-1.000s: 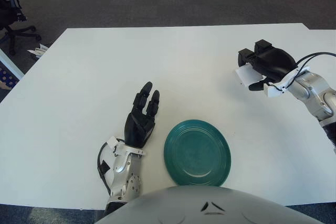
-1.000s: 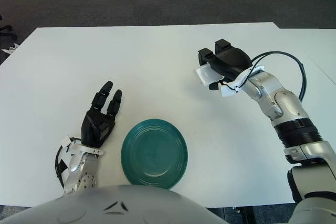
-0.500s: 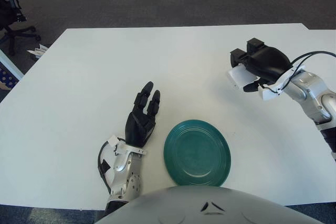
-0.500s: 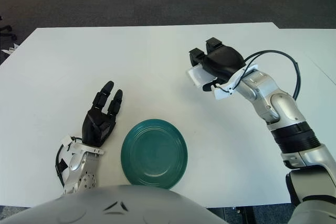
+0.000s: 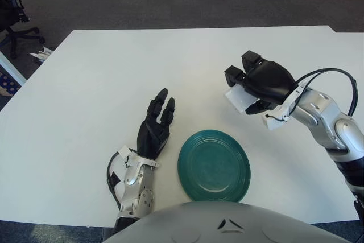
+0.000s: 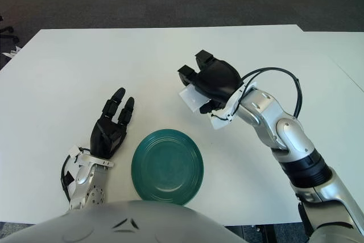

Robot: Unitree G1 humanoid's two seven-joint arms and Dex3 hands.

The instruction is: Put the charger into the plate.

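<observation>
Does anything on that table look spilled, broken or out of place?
Nothing stands out. The green plate lies flat and bare on the white table. The right hand holds the white charger up beyond the plate, and the left hand shows open beside the plate's left.

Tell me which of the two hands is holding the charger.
The right hand, raised beyond the green plate, grips the white charger. The left hand, left of the plate, is open and holds nothing.
</observation>
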